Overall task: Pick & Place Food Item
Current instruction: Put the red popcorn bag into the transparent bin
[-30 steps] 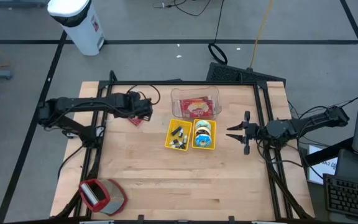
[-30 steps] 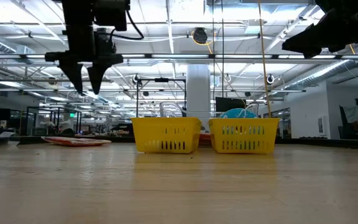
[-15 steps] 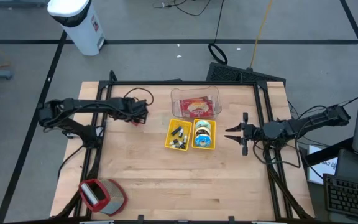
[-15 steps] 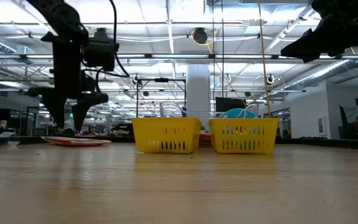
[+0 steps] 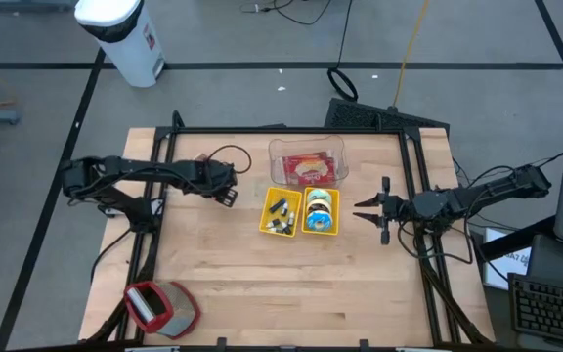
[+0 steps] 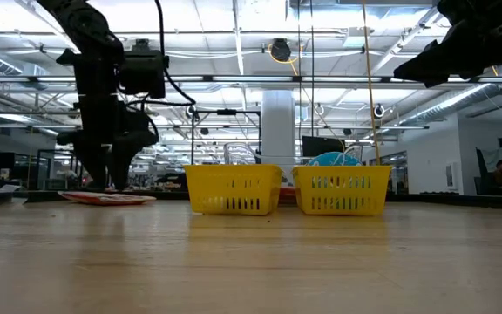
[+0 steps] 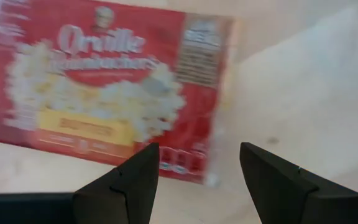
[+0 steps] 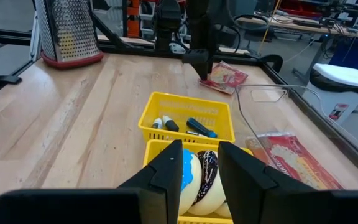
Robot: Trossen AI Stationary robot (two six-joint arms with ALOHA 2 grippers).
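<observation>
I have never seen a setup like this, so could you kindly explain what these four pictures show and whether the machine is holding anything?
It is a robot with two dark arms at a wooden table, each ending in a two-finger gripper. One picture looks straight down, one looks level across the tabletop, and two come from cameras on the wrists. On the table stand two yellow baskets, one with small items and one with doughnuts, plus a clear bin holding a red packet. A grater lies near one corner. The left gripper is open, low over a red popcorn packet lying flat, not gripping it. The right gripper waits beside the baskets, holding nothing.
</observation>
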